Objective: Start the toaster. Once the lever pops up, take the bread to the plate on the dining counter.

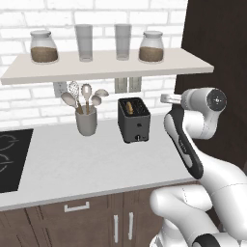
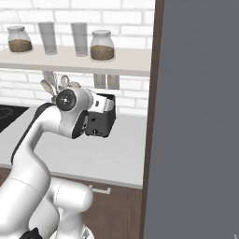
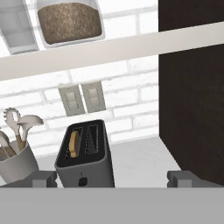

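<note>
The dark grey toaster stands on the light counter by the brick wall, also seen as toaster and toaster. The golden-brown bread sits upright in one slot; in the hand view the bread is in the left slot. My gripper hovers to the right of the toaster, a little above its top and apart from it. In the hand view the gripper is open with nothing between the fingertips. The plate and the dining counter are out of view.
A grey utensil cup stands left of the toaster. A shelf with jars and glasses hangs above it. A black cooktop lies at the far left. A tall dark cabinet rises on the right.
</note>
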Motion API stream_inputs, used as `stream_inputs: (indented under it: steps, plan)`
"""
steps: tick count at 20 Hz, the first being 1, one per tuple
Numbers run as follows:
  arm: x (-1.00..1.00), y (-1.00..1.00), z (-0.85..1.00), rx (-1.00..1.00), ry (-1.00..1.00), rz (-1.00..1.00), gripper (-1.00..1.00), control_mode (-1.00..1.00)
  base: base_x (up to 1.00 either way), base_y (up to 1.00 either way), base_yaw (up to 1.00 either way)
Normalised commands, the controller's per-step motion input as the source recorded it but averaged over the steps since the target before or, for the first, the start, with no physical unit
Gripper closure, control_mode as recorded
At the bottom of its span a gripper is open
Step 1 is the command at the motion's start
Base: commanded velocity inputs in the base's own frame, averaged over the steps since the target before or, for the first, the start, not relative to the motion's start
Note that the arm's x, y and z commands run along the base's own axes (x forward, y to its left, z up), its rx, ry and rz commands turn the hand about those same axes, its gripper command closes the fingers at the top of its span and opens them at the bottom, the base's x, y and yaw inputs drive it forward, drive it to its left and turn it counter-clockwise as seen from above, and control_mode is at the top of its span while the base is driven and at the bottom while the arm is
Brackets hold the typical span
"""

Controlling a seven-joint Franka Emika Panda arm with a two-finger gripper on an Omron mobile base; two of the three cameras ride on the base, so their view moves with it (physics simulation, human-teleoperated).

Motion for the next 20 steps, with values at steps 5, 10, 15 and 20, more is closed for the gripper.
stream_inputs:
  steps: [5,10,15,20]
  plan:
    - [0.0,0.0,0.0,0.0,0.0,0.0,-1.0,-1.0,0.0,0.0,0.0]
    - [0.0,0.0,0.0,0.0,0.0,0.0,-1.0,-1.0,0.0,0.0,0.0]
    - [0.0,0.0,0.0,0.0,0.0,0.0,-1.0,-1.0,0.0,0.0,0.0]
    - [0.0,0.0,0.0,0.0,0.0,0.0,-1.0,-1.0,0.0,0.0,0.0]
